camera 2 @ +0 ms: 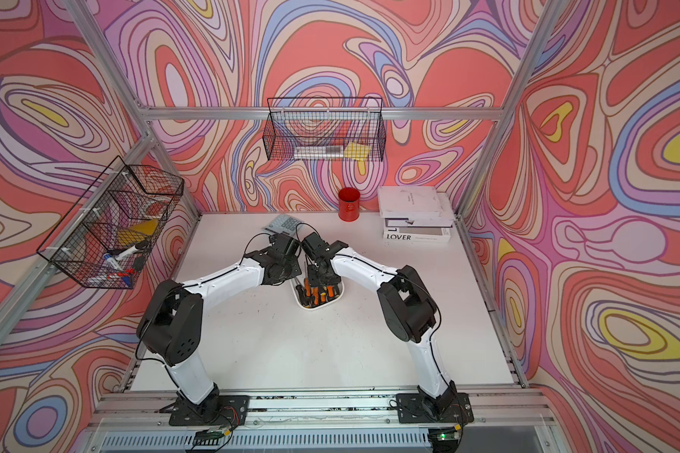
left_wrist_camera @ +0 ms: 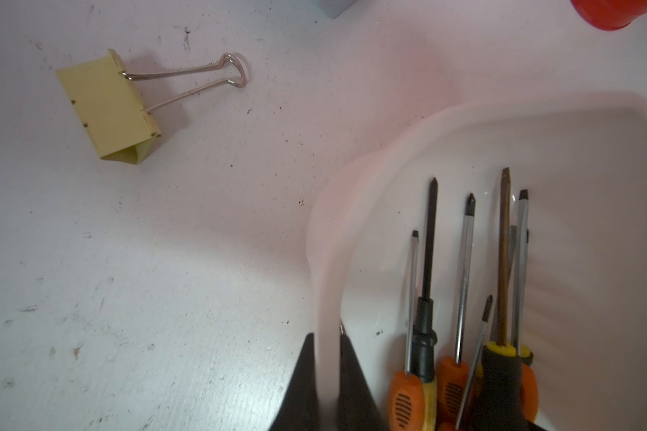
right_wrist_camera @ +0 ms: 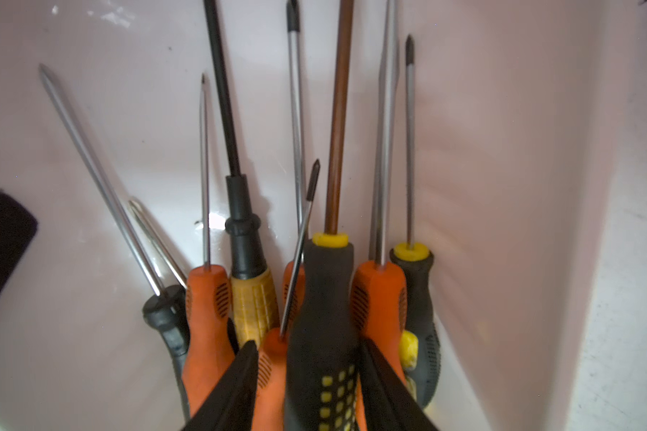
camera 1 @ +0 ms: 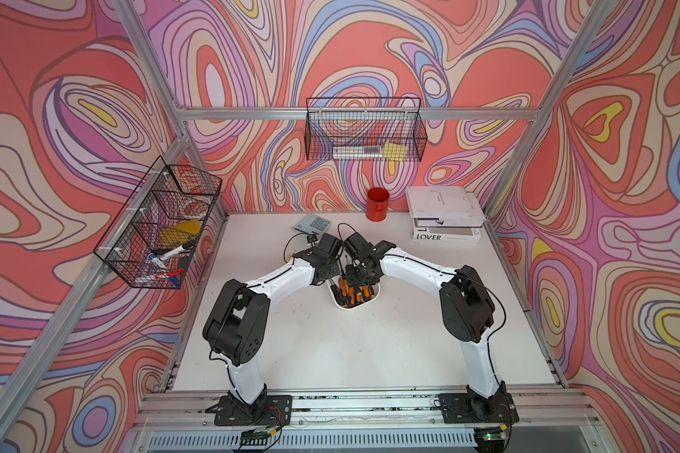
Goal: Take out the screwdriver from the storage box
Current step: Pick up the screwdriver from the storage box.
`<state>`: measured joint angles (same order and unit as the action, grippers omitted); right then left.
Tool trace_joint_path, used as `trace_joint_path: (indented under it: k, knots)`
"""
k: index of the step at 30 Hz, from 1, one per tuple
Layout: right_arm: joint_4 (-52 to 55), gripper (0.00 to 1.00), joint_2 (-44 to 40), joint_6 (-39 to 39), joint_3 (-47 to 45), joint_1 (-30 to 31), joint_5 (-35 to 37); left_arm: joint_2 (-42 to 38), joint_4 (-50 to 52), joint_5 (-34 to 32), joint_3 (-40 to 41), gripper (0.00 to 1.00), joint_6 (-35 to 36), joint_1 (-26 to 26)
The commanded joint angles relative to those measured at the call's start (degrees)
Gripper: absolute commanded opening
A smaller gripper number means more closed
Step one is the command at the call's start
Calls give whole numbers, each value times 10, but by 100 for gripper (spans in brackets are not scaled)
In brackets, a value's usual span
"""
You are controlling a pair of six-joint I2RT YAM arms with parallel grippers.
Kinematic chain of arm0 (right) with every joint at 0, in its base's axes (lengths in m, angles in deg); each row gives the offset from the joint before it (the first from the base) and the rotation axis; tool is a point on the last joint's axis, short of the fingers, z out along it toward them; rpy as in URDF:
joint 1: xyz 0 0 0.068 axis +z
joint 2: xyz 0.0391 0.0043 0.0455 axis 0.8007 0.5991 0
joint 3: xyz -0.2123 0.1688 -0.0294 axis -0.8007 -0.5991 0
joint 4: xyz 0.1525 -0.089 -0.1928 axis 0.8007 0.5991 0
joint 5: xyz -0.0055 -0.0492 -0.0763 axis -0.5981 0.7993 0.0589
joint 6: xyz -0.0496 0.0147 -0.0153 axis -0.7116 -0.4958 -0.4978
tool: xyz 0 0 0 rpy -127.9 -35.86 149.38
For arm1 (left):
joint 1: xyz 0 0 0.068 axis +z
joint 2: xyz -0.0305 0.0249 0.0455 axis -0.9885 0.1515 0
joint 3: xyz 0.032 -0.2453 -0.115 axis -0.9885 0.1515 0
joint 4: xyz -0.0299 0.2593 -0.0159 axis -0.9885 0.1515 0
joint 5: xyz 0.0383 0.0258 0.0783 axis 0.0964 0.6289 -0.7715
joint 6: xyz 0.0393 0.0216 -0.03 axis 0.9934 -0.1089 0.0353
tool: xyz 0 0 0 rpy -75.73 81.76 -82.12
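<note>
storage box is seen in both top views mid-worktop, directly under the two wrists. left claw is clamped on the box's side rim, one finger inside and one outside, so the box is judged to be held down by that arm. the target is taken to be the black-and-yellow-handled screwdriver with the brown shaft, lying in the box and appearing to ride on top of the packed handles. right claw is set astride that handle: the fingers are apart, one on each side, and whether the handle is pinched cannot be told. key relation: the screwdriver's long axis runs straight away from the right claw, handle end toward it and tip toward the far end of the box, so closure is made across the handle. in the top views the handles are seen at the box end nearer the robot bases. the right arm is the one on the tool. a thin orange-handled screwdriver is lodged between one finger and the target handle, and a thicker orange-handled screwdriver lies just beside the target's other flank. judgement: closure and then a lift clear of the rim are called for, and the thin one is likely to be trapped or dragged along.
</note>
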<state>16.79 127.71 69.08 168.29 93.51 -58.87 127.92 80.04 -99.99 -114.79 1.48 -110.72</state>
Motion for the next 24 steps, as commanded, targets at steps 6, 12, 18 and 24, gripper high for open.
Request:
trace_joint_path:
  k: [6,12,18,24]
  knots:
    - [42,21,71,-16,-33,-5,-28,-23,2,-35,2,0,17,-3]
    - [29,32,65,-24,-37,-5,-54,-18,1,-33,0,0,15,-3]
    - [36,41,88,-34,-30,-5,-80,-19,2,-33,-1,0,16,-3]
    - [48,10,94,-37,-32,-5,-64,-20,4,-36,-2,0,18,-4]
